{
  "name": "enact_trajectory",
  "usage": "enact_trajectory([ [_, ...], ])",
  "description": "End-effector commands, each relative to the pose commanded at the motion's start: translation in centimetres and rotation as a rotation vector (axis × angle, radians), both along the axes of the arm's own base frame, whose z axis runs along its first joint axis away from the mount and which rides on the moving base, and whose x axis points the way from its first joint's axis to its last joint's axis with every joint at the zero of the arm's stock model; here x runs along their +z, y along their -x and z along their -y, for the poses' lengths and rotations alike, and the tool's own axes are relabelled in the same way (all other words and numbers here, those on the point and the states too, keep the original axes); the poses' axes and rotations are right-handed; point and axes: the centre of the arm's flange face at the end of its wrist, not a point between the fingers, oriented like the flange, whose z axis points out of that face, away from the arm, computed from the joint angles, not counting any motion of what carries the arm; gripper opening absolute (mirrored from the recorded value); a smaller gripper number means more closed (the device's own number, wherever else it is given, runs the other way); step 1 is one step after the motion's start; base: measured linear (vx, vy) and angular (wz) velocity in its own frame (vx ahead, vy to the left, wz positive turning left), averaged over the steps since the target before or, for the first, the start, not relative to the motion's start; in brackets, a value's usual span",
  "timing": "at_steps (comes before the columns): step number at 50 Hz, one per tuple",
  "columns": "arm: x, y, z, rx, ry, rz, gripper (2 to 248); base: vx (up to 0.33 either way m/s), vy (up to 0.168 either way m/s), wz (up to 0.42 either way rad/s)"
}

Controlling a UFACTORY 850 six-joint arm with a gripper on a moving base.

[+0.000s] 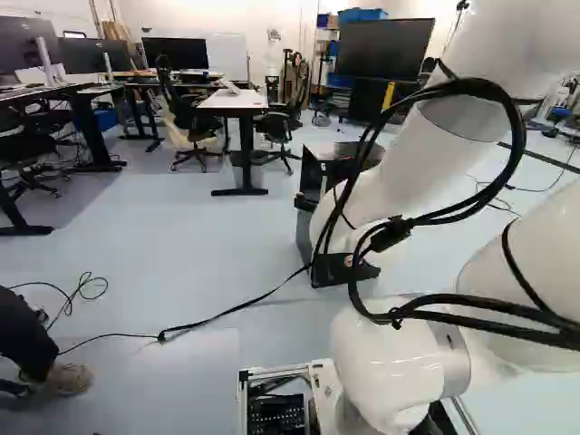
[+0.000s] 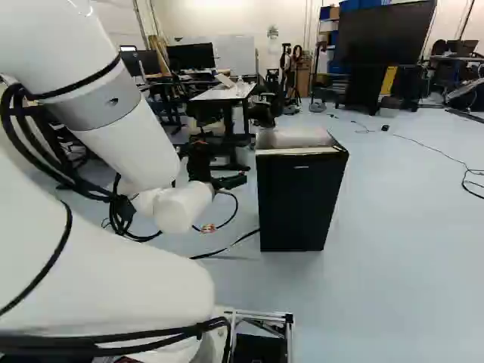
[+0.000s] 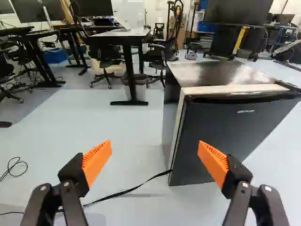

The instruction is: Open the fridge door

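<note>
Spread apart, with open space between its two fingers, the black gripper with orange pads [image 2: 219, 172] sits at the end of the thick white arm [image 2: 128, 144], left of the fridge in the right base view. The fridge [image 2: 299, 200] is a small black box with a shiny dark top; its smooth front door faces the base and looks shut. Behind it and to its left is a white-topped table with black legs [image 2: 224, 92]. Beyond the fridge, to its right, stands a large black screen [image 2: 382, 34].

Wrist view: the fridge is ahead of the gripper, its door [image 3: 221, 136] partly behind one orange pad; whether they touch, I cannot tell. A pale strip runs along the door's edge. A thin black cable [image 3: 141, 187] crosses the floor to the fridge's foot. Past the fridge are a black office chair [image 3: 159, 54] and, under the table, a grey bin [image 3: 142, 87].

Left base view: the arm covers much of the fridge. On the floor left of the fridge, closer to the base, are a loose coil of black cord [image 1: 83, 288] and a person's shoe [image 1: 71, 379].
</note>
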Motion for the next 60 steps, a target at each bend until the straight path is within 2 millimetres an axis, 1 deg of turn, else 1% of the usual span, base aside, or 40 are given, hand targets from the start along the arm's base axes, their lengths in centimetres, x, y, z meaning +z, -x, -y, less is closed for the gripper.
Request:
enact_trajectory([
  [13, 0.0, -0.1, 0.0, 0.000, 0.000, 0.000, 247, 0.000, 0.000, 0.000],
  [29, 0.1, -1.1, 0.0, 0.000, 0.000, -0.005, 247, 0.000, 0.000, 0.000],
  [41, 0.3, -2.3, 0.0, -0.001, 0.000, -0.010, 247, 0.000, 0.000, 0.000],
  [60, 0.6, -5.2, 0.6, -0.019, 0.000, -0.017, 247, 0.000, 0.000, 0.000],
])
